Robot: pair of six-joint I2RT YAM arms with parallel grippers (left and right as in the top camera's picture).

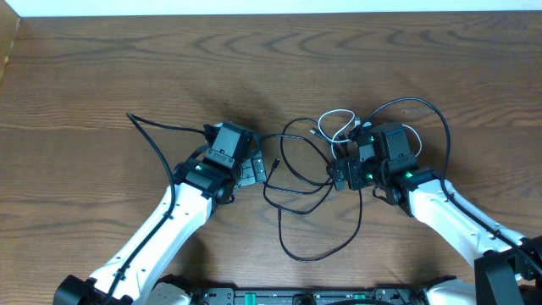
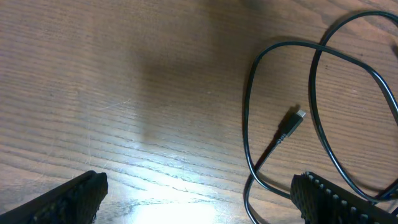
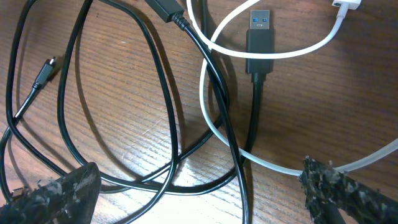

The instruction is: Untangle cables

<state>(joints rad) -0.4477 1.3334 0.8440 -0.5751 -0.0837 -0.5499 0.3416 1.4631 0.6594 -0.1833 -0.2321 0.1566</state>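
black cable (image 3: 260, 40): 2 | white cable (image 3: 346, 4): 1 | robot arms (image 1: 165, 224) (image 1: 445, 212): 2

Overhead view: even, diffuse light on the bench (image 1: 85, 68), shadows short and soft. Left wrist view: pale glare low at centre, a blurred shadow above it. In both wrist views the jaws at the lower corners are dark and unsharp.

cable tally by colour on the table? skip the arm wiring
black cable: 2
white cable: 1
Total: 3
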